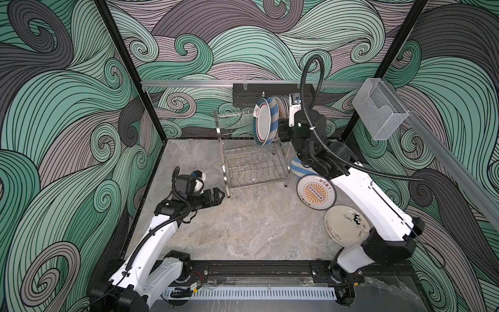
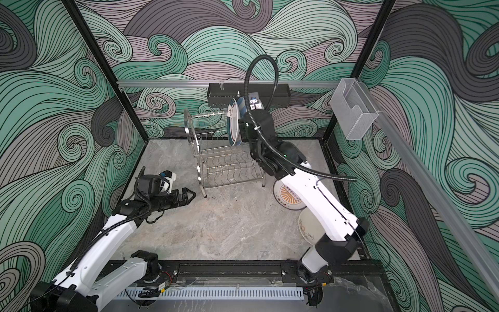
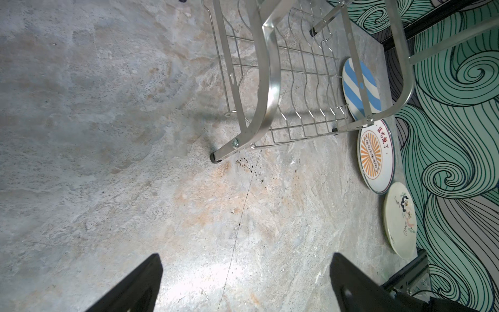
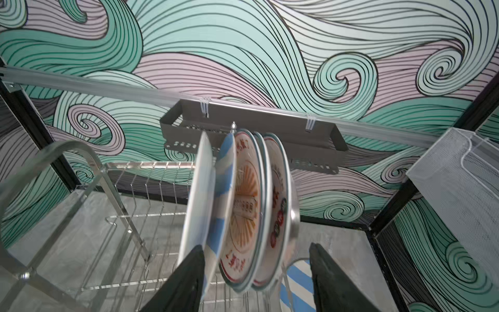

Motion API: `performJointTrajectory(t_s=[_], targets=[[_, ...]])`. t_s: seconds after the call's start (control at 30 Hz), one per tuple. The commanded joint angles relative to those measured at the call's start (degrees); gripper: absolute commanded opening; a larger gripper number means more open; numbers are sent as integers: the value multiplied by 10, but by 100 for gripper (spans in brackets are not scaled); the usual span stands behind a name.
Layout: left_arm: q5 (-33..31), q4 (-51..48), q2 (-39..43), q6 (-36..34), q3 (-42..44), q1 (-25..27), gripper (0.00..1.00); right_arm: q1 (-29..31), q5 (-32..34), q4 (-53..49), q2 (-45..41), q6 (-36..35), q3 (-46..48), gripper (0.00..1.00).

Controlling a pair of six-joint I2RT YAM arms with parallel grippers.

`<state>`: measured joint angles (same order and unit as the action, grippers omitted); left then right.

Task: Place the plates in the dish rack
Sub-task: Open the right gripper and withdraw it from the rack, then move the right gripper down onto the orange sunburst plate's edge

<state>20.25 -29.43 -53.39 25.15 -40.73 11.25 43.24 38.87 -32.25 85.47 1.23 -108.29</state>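
- Arm on right rises from its base to the dish rack [image 1: 251, 164] upper tier; we see right gripper [image 4: 256, 247] jaws spread wide, upright plates [image 1: 263, 125] slotted there showing between them.
- Left arm low, forearm level; left gripper [image 3: 245, 254] gapes empty over table [image 1: 243, 229], near rack's foot.
- Flat plates [image 1: 316, 191], three, lie on table beside rack.

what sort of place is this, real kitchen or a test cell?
Most likely a robot test cell, not a kitchen: wave-print panels enclose a stone-look tabletop, the left arm and right arm are mounted on a front rail, and a dish rack with plates stands inside.
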Motion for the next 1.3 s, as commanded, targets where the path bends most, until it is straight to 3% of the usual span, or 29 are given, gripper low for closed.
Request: performJointTrajectory(t_s=[0.0,0.17,0.27,0.53,0.83,1.0,1.27], targets=[[35,48,1,16,9,-6,99,-27,-35,-21,-75,26,91,63],[49,54,-13,12,8,-5,99,-100,-66,-59,-200,96,265,62],[47,48,-15,9,8,-6,99,-154,-121,-66,-246,140,357,63],[36,60,0,17,23,-5,99,-275,-281,-60,-234,199,512,65],[59,101,-14,35,46,-5,99,-295,-347,-27,-106,181,549,71],[69,106,-21,37,47,-5,99,-295,-372,-22,-38,164,532,83],[73,117,-25,41,55,-5,98,-296,-389,-17,44,145,508,85]])
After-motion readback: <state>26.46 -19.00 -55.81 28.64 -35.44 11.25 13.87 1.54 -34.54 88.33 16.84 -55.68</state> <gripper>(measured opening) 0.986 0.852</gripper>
